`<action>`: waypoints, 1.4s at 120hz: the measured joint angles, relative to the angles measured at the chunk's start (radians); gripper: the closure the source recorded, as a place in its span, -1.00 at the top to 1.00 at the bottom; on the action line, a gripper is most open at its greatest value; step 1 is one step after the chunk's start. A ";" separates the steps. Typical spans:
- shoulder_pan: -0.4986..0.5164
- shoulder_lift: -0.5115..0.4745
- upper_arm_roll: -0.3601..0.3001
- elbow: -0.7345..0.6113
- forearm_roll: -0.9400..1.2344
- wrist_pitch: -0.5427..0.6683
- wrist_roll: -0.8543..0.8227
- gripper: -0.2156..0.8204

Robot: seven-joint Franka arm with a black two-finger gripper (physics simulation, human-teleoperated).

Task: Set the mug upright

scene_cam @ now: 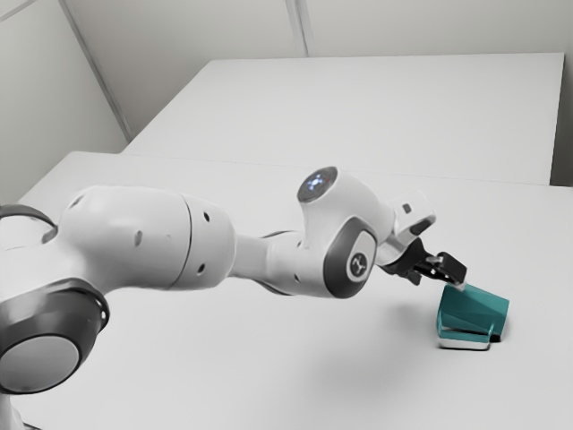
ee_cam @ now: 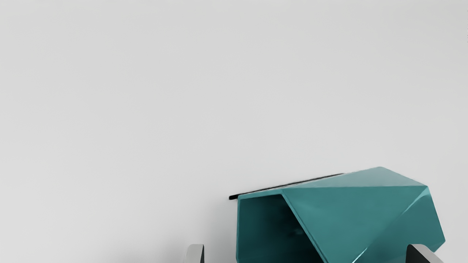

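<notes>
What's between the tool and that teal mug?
Nothing visible: in the exterior view, the tool reaches the upper edge of the mug without a visible gap; contact is unclear.

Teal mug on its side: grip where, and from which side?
I'd pinch the mug by its rim at the open mouth, coming from the mouth side, fingers straddling the wall. It lies on its side, mouth exposed; that thin edge looks easier to close on than the wide, angled facets.

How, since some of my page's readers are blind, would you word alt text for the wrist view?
A teal, faceted mug lies on its side on a pale tabletop, its open mouth showing. The gripper is open, one fingertip in front of the mug, the other over bare tabletop.
</notes>
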State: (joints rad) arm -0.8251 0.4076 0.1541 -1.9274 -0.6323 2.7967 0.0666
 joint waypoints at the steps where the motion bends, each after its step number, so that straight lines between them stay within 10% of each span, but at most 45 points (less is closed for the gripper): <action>1: -0.001 0.001 -0.001 0.001 0.000 0.003 0.000 0.58; 53: -0.048 0.037 -0.037 0.005 -0.092 0.072 -0.006 0.53; 134: -0.069 0.091 -0.041 0.144 -0.058 0.104 -0.014 -0.67; 168: -0.076 0.101 -0.039 0.165 -0.054 0.106 -0.035 -0.87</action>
State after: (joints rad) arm -0.9009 0.5086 0.1148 -1.7619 -0.6863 2.9032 0.0313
